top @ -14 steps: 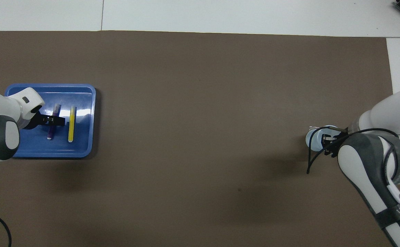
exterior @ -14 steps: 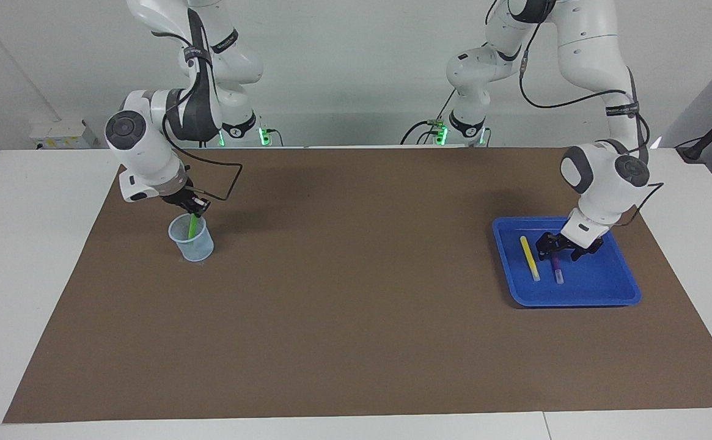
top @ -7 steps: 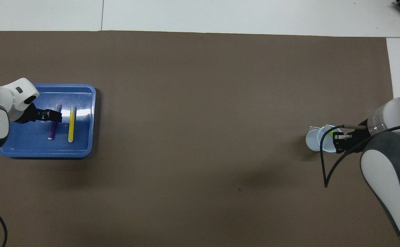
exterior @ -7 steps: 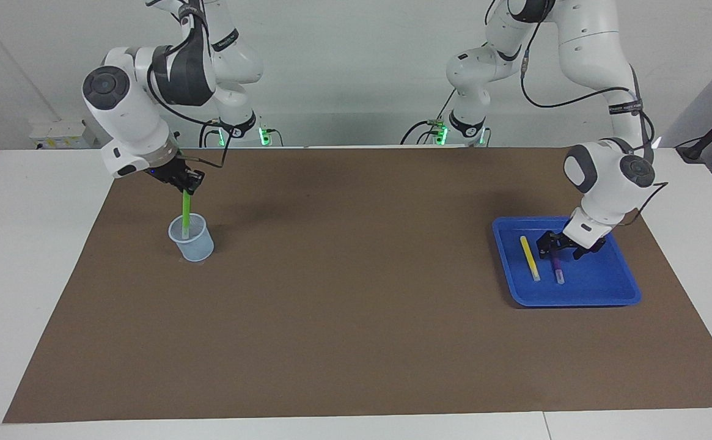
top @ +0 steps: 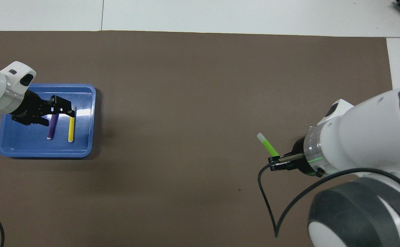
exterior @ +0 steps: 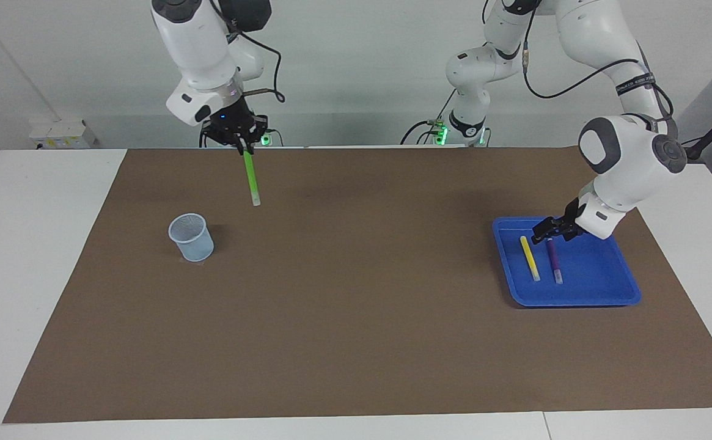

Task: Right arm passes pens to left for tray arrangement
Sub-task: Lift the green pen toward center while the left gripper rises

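Facing view: right gripper (exterior: 241,144) is up over the brown mat (exterior: 356,342), fingertips pinched on the top end of the green pen (exterior: 250,177), which hangs tip-down. Looks light, stiff, prob slick plastic, so I'd take it mid-barrel for the handoff. Cup (exterior: 191,237) sits on the mat. Left gripper (exterior: 550,231) hangs spread wide over the tray (exterior: 606,296), holding nothing; yellow pen (exterior: 530,258) and purple pen (exterior: 554,261) lie side by side inside.

Overhead view: the right arm (top: 364,137) hides the cup completely. Left gripper (top: 57,109) covers the purple pen's (top: 51,128) upper end, tbh.
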`<state>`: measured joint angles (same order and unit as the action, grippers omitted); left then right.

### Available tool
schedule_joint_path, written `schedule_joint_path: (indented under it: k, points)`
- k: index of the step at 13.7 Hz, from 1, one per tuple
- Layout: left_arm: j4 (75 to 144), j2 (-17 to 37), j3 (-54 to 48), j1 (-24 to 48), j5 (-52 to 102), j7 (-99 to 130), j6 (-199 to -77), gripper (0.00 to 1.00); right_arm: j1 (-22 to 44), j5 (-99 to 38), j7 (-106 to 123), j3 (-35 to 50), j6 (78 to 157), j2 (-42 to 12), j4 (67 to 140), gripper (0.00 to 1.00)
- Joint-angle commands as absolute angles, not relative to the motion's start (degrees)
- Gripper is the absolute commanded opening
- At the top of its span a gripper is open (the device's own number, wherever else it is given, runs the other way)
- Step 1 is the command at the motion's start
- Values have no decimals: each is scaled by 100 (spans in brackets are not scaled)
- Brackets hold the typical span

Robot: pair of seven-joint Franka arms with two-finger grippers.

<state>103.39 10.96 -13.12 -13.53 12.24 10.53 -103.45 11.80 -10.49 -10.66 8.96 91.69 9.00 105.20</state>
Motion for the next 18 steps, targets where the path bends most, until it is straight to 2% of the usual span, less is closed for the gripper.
schedule_joint_path:
  k: [1,5,8,12,18]
  points:
    - [10239,897,-1380,-1310,2140,2324,-9696,100,1633,-1213,-888,861,9999,967,10669,0]
    - [10309,730,-1389,-1231,3600,3004,-9194,100,2205,-1336,-897,879,11036,932,10862,0]
    - [10371,703,-1389,-1003,4462,3838,-9255,100,2724,-1327,-958,888,12152,836,11144,0]
    - [10573,467,-1380,-818,5035,4429,-9351,100,3119,-1275,-914,896,12620,528,11136,0]
    - [11794,-798,-1380,-317,5264,4869,-10616,100,3463,-765,-949,896,13341,0,11022,0]
